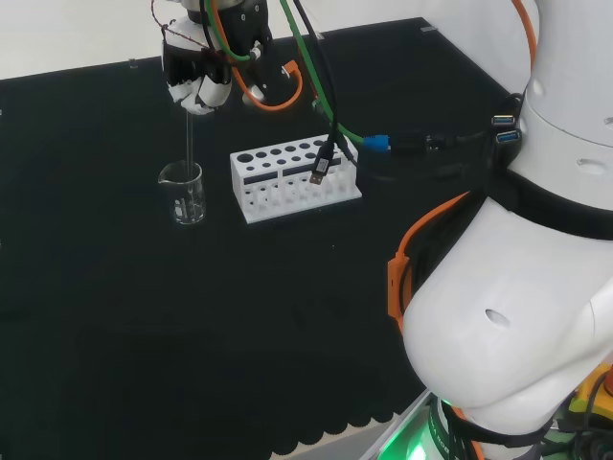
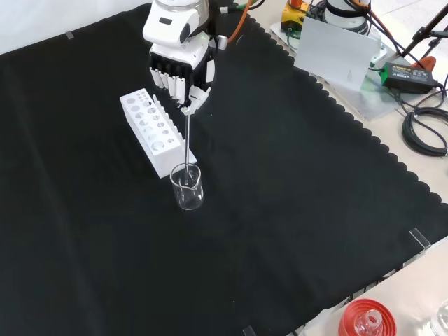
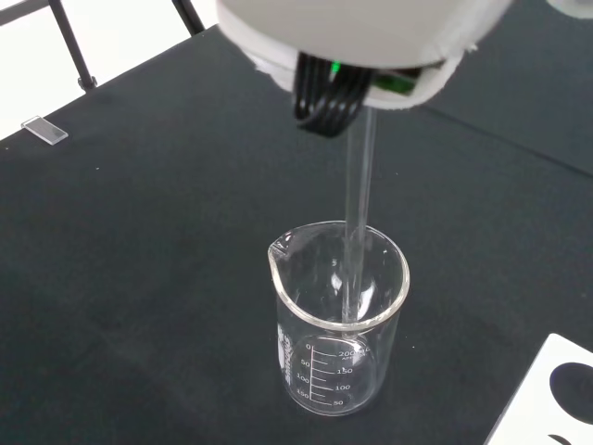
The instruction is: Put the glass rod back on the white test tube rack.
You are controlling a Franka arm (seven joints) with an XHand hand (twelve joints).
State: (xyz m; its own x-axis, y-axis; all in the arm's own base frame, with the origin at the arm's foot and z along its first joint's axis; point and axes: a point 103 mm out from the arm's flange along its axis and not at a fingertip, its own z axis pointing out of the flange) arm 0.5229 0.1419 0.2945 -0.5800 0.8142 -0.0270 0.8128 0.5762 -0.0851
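Note:
The hand (image 1: pixel 199 84) (image 2: pixel 183 71) hangs above a clear glass beaker (image 1: pixel 182 194) (image 2: pixel 187 187) (image 3: pixel 341 320) with its fingers curled round the top of a thin glass rod (image 1: pixel 189 139) (image 2: pixel 188 143) (image 3: pixel 358 213). The rod hangs upright and its lower end reaches down inside the beaker. The white test tube rack (image 1: pixel 292 179) (image 2: pixel 152 130) stands beside the beaker, to its right in the head view, with several open holes on top. A corner of the rack (image 3: pixel 556 399) shows in the wrist view.
Cables and a blue plug (image 1: pixel 375 144) trail over the rack's right end in the head view. A red ribbed stand (image 2: pixel 367 320) with a flask sits at the front edge in the front view. The arm's white links (image 1: pixel 536 268) stand at the head view's right.

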